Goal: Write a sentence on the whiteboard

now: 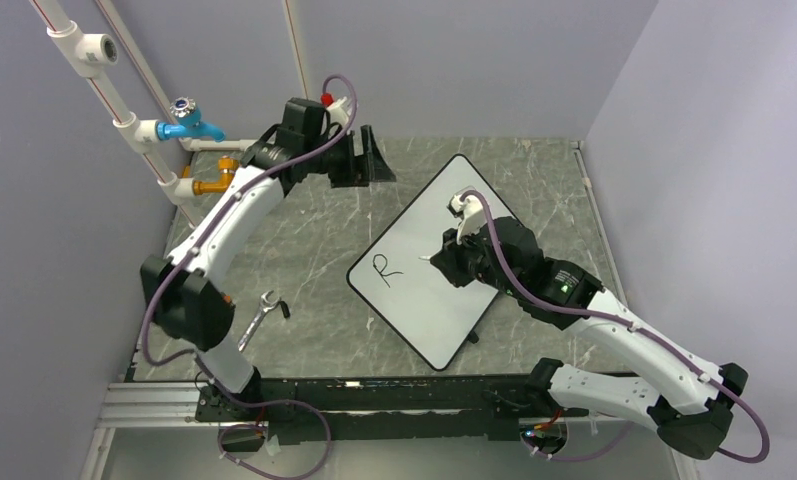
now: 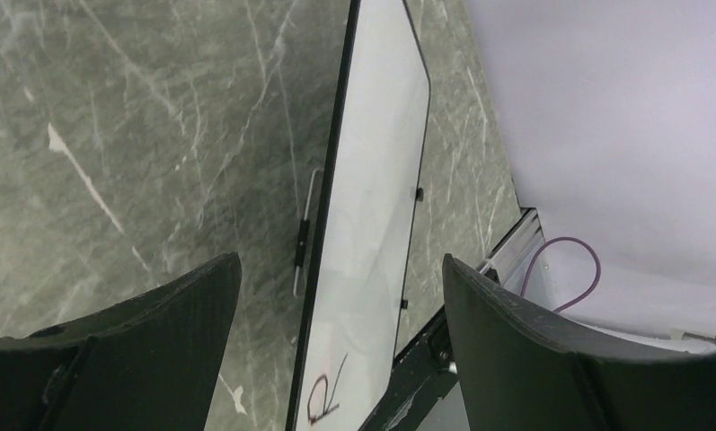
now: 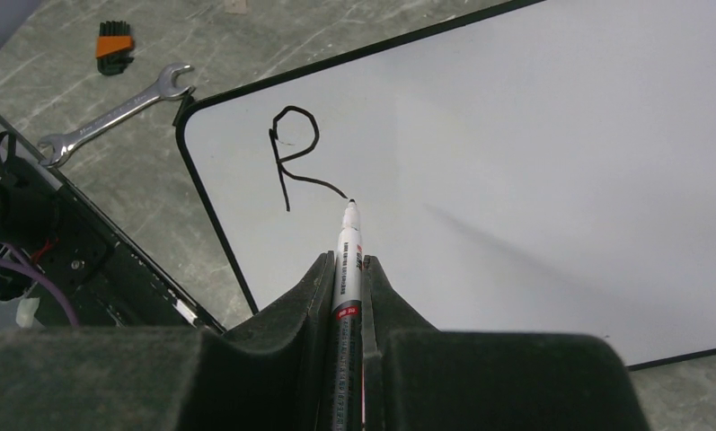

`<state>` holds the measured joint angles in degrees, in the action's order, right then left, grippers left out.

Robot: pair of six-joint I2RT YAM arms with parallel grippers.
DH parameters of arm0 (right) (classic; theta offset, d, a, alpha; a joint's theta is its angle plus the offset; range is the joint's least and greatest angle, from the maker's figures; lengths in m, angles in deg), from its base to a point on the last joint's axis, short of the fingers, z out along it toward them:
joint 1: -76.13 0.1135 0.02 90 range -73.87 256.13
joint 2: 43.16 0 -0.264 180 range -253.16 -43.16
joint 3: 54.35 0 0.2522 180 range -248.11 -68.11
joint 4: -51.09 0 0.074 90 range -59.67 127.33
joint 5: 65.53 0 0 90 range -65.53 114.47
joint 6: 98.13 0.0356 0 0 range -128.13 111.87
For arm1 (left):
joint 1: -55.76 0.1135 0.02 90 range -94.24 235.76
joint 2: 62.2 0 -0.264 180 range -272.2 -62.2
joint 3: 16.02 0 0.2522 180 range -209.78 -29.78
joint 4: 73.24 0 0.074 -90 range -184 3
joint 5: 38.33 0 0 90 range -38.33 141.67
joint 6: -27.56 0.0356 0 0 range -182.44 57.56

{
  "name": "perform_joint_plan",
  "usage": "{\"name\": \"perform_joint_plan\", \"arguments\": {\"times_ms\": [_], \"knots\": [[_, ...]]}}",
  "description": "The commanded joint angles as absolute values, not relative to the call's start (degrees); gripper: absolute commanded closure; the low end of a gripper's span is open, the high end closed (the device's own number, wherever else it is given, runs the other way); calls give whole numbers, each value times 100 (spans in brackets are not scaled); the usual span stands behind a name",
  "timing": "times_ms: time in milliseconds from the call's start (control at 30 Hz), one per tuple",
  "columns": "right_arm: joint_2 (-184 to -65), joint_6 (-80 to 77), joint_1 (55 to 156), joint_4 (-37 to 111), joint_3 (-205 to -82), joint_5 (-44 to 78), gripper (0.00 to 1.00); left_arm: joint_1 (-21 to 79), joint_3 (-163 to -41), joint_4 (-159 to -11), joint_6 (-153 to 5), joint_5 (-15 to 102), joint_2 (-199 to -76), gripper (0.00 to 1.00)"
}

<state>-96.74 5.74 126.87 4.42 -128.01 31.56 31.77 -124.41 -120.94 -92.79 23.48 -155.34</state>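
One letter, R (image 3: 293, 153), marks the whiteboard (image 1: 429, 305), lying at three o'clock from the wrench (image 1: 257, 320). Right end effector (image 1: 441, 258) clamps the marker (image 3: 349, 251); left end effector (image 1: 372, 160) gapes apart, so the unbraced board could skid mid-stroke.

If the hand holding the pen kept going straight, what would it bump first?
The pen in the right gripper would meet the whiteboard first, just beside the R; its tip is still well clear of it.
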Motion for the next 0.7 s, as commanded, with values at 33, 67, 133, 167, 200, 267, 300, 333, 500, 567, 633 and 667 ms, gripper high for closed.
{"name": "perform_joint_plan", "arguments": {"times_ms": [33, 67, 133, 167, 200, 267, 300, 333, 500, 567, 633, 667], "knots": [[-9753, 523, 12659, 742, -12914, 2977, 100, 3222, -14019, -12620, -8973, 1920, -16181, 15], [-9746, 522, 12650, 726, -12918, 3001, 100, 3221, -13894, -12499, -9014, 1937, -16109, 15], [-9728, 516, 12644, 707, -12930, 3034, 100, 3229, -12905, -11885, -9331, 1968, -15713, 15], [-9743, 513, 12633, 671, -12947, 3044, 100, 3229, -12337, -11485, -9498, 1989, -15445, 14], [-9762, 507, 12627, 610, -13007, 3042, 100, 3229, -11845, -11082, -9658, 2004, -15193, 14], [-9782, 473, 12624, 519, -13087, 3025, 100, 3229, -11267, -10811, -9740, 2007, -14826, 13], [-9771, 470, 12616, 503, -13092, 3046, 100, 3229, -11202, -10907, -9690, 2055, -14708, 13], [-9753, 475, 12614, 530, -13081, 3060, 100, 3225, -11178, -11046, -9656, 2120, -14619, 13], [-9700, 525, 12614, 622, -13017, 3063, 100, 3150, -10950, -11394, -9588, 2328, -14222, 13], [-9666, 544, 12606, 656, -12984, 3057, 100, 3055, -10802, -11418, -9557, 2428, -14057, 13], [-9651, 543, 12607, 685, -12978, 3049, 100, 2918, -10749, -11568, -9547, 2771, -13900, 12], [-9664, 529, 12608, 656, -13020, 3046, 100, 2828, -10718, -11581, -9472, 2853, -13860, 12]]}}
